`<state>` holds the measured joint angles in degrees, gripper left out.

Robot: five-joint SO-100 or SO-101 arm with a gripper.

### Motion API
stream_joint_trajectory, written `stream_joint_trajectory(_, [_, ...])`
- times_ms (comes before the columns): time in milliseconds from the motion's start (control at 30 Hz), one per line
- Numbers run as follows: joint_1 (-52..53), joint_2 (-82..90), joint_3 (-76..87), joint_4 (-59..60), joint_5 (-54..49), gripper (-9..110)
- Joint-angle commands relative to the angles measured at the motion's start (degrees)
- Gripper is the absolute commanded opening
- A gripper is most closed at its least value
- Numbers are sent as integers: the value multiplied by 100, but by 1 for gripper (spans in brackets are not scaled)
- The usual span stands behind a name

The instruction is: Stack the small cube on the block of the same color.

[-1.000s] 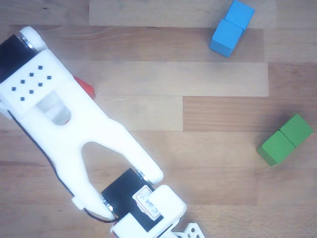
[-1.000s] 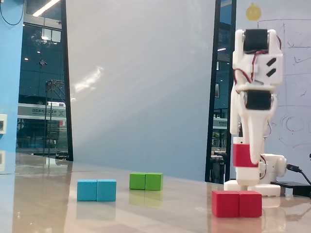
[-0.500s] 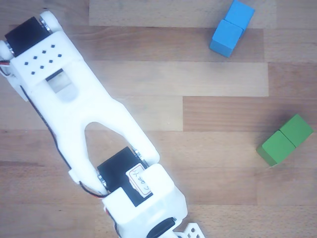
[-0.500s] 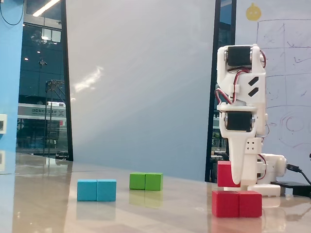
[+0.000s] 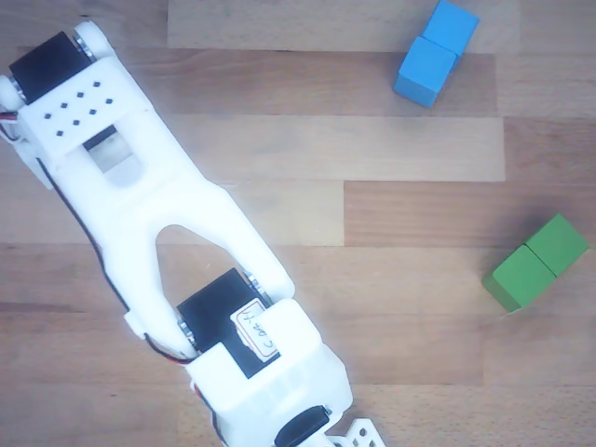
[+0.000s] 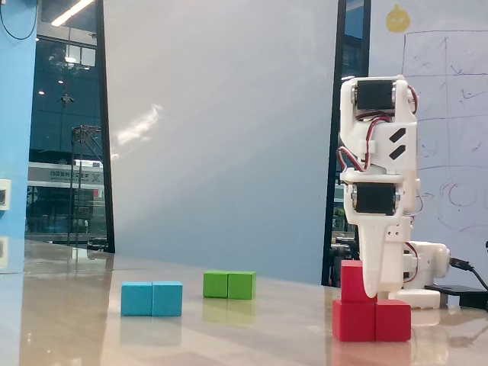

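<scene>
Pinching the cube point(image 6: 351, 280), my gripper point(image 6: 371, 291) points straight down with its jaws closed onto the cube's sides. I see that small red cube seated on the left half of the red block point(image 6: 371, 320), touching its top, at about 4 o'clock from the green block point(image 6: 229, 284).

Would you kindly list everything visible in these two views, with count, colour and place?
small cube: one, red, resting on the left half of the red block in the fixed view.
block: one, red oblong, on the table under the arm.
blue block: one, top right in the other view.
green block: one, right edge in the other view.
table: one, light wood planks.
claw: one, white, pointing down at the small cube; jaw state unclear.
</scene>
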<state>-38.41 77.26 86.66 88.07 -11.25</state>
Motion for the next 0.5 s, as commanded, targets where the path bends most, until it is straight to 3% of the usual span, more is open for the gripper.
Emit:
stream_joint_trajectory(0, [-35,158,-580,-62,-70,7])
stream_joint_trajectory(467, [-35,158,-580,0,-70,7])
